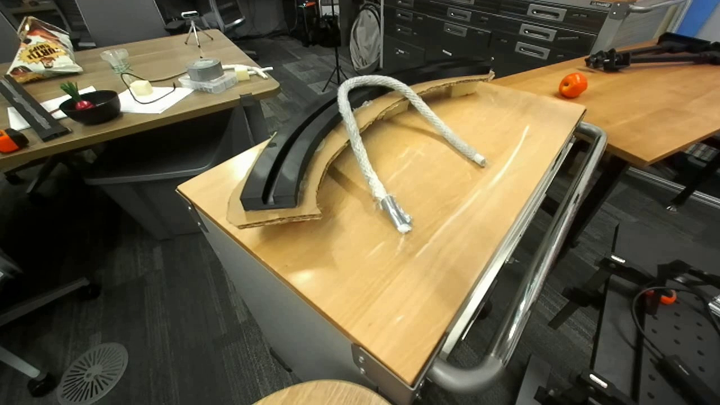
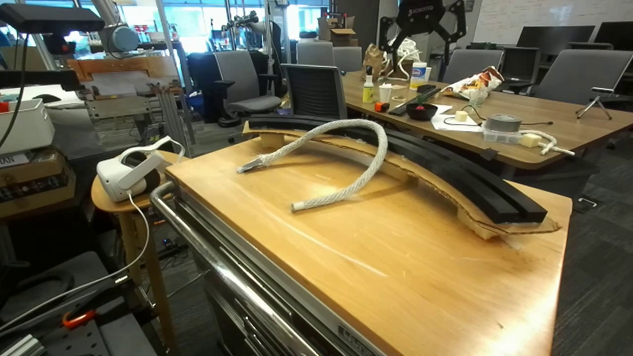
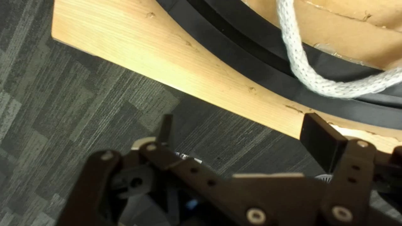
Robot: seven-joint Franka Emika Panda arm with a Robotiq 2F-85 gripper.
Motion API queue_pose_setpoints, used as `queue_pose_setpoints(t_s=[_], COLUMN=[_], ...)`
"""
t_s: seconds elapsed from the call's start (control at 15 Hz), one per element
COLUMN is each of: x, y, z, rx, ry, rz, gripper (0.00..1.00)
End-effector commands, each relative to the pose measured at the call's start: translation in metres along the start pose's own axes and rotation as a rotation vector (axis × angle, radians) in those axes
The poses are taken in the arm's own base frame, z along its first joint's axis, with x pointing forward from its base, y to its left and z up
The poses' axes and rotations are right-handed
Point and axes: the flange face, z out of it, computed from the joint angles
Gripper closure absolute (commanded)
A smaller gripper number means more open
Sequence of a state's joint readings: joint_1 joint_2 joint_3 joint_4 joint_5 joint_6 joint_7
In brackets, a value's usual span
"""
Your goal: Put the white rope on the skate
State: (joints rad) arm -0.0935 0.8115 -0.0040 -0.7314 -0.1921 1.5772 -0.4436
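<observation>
The white rope (image 1: 357,143) forms a U in both exterior views. Its bend crosses over the middle of the skate (image 1: 301,163), and both ends reach down to the wooden top. One end is wrapped in silver tape. In the wrist view, the rope (image 3: 296,56) crosses the groove of the black skate (image 3: 216,40) at upper right. My gripper (image 3: 237,121) stands wide open, above floor and the top's edge, with nothing between its fingers. At the upper edge of an exterior view the gripper (image 2: 418,53) hangs higher than the rope, apart from it.
Under the skate is a cardboard base (image 1: 315,197) on small blocks. A chrome rail (image 1: 540,281) runs along one side of the cart top (image 1: 360,281). Behind the skate stands a table (image 1: 236,56) with a bowl, tape and a chip bag. A headset (image 2: 123,173) rests on a stool.
</observation>
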Motion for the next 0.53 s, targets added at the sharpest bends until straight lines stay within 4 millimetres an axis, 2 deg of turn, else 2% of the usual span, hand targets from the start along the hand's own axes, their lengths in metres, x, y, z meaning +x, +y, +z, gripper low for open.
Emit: queue_pose_setpoints(t_s=[0.0,0.2,0.47], x=[0.004,0.004,0.008], y=[-0.029,-0.041,-0.037], z=[0.031,0.05,0.059], rx=[0.039,0.012,-0.069], ry=[-0.05,-0.014,0.184], rz=[0.0,0.039,0.112], gripper=[0.0,0.0,0.0])
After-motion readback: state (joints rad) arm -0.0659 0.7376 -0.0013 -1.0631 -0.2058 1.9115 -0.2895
